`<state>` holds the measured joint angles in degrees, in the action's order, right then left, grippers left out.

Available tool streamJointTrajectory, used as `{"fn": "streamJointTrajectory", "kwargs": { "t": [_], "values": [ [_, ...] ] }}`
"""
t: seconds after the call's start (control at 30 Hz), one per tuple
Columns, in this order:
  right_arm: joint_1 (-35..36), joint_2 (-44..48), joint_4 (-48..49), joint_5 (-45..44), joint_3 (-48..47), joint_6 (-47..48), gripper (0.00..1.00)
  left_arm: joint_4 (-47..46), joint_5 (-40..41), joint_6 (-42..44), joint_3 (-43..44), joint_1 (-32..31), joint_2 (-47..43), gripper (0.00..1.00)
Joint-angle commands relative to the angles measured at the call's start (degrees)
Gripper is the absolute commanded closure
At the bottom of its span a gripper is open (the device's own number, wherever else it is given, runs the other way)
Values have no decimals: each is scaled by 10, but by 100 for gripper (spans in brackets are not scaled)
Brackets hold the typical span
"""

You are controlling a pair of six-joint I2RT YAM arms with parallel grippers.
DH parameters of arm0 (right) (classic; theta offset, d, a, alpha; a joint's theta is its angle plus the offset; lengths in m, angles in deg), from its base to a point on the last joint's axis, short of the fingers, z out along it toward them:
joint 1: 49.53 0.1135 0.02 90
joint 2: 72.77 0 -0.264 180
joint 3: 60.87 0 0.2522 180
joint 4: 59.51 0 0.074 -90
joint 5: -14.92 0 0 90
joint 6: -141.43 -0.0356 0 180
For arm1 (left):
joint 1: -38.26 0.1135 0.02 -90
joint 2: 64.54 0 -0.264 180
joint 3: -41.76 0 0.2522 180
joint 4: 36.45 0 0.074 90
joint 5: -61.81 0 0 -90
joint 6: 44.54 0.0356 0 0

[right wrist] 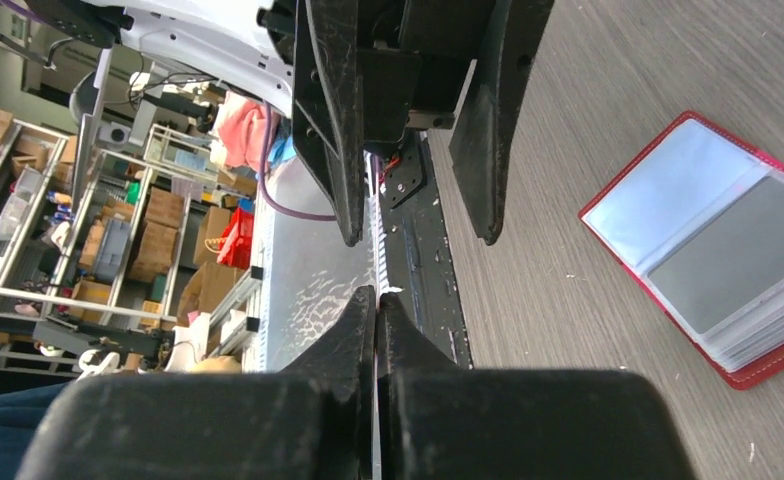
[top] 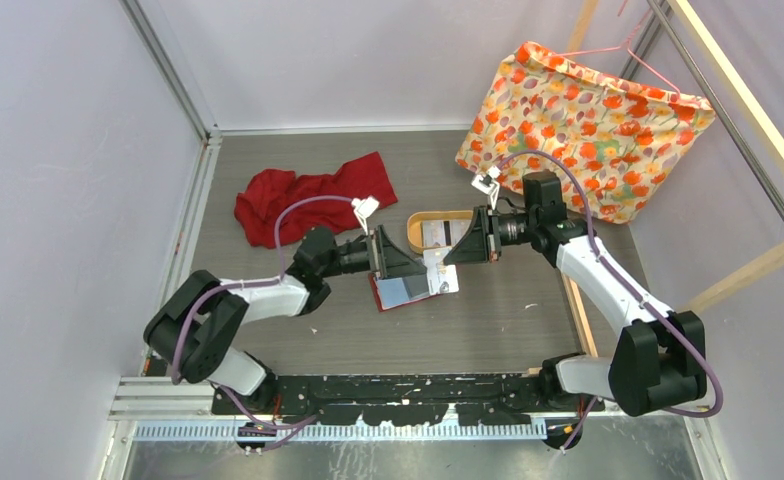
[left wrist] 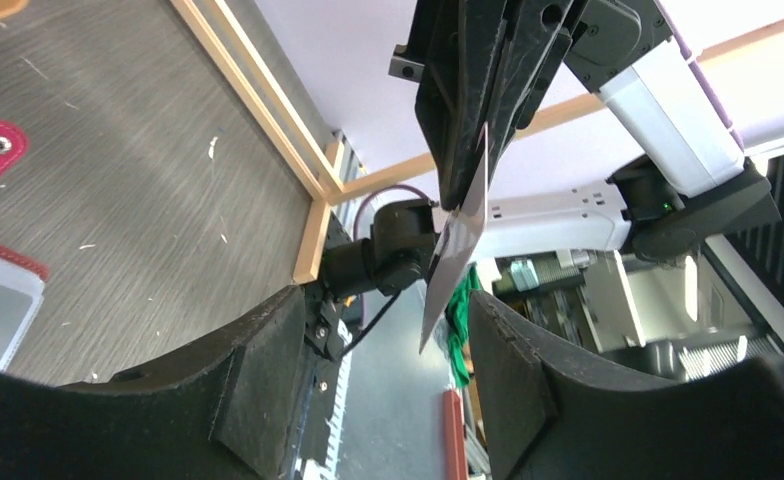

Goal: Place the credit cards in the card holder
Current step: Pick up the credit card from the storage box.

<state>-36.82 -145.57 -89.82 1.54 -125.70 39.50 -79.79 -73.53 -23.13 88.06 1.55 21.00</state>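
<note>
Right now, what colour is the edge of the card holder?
Red; the card holder shows best in the right wrist view.

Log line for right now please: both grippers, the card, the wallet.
right gripper: shut on credit card | left gripper: open, fingers either side of it | card holder: lying open on table | card not yet inserted

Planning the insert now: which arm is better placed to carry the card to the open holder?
Left. The right gripper is shut on the credit card, while the left gripper stands open around it, ready to take it. The card holder lies open just below.
</note>
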Motion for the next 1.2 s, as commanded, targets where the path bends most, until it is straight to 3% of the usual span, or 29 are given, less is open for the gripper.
{"fn": "streamJointTrajectory", "kwargs": {
  "t": [0.0, 0.2, 0.37, 0.53, 0.67, 0.77, 0.8, 0.83, 0.9, 0.97, 1.07, 1.17],
  "values": [
    [-6, 7, 64, 10, 5, -31, 99, -107, 110, -17, -49, -21, -50, 38],
    [-2, -22, 71, 15, 1, -40, 99, -37, 169, 38, -42, -58, -84, 42],
    [3, -23, 72, 15, 3, -40, 99, -33, 178, 41, -34, -59, -77, 50],
    [8, -27, 71, 15, 3, -40, 99, -33, 153, 33, -15, -58, -50, 66],
    [12, -33, 71, 15, 4, -38, 99, -66, 142, 26, -13, -58, -33, 99],
    [13, -34, 68, 10, 4, -34, 99, -85, 132, 20, -20, -58, -27, 100],
    [13, -33, 60, 4, 4, -27, 96, -82, 129, 20, -26, -56, -28, 100],
    [13, -32, 39, -6, 1, -11, 84, -78, 128, 19, -33, -53, -30, 100],
    [12, -30, -50, -35, -18, 69, 51, -74, 126, 16, -59, -37, -40, 100],
    [10, -32, -176, -91, -54, 225, 33, -69, 118, 6, -91, -13, -51, 100],
    [10, -38, -217, -196, -73, 273, 32, -34, 95, -6, -132, 26, -71, 100],
    [28, -52, -187, -266, -61, 259, 44, 41, 83, 9, -150, 51, -90, 100]
  ]
}}
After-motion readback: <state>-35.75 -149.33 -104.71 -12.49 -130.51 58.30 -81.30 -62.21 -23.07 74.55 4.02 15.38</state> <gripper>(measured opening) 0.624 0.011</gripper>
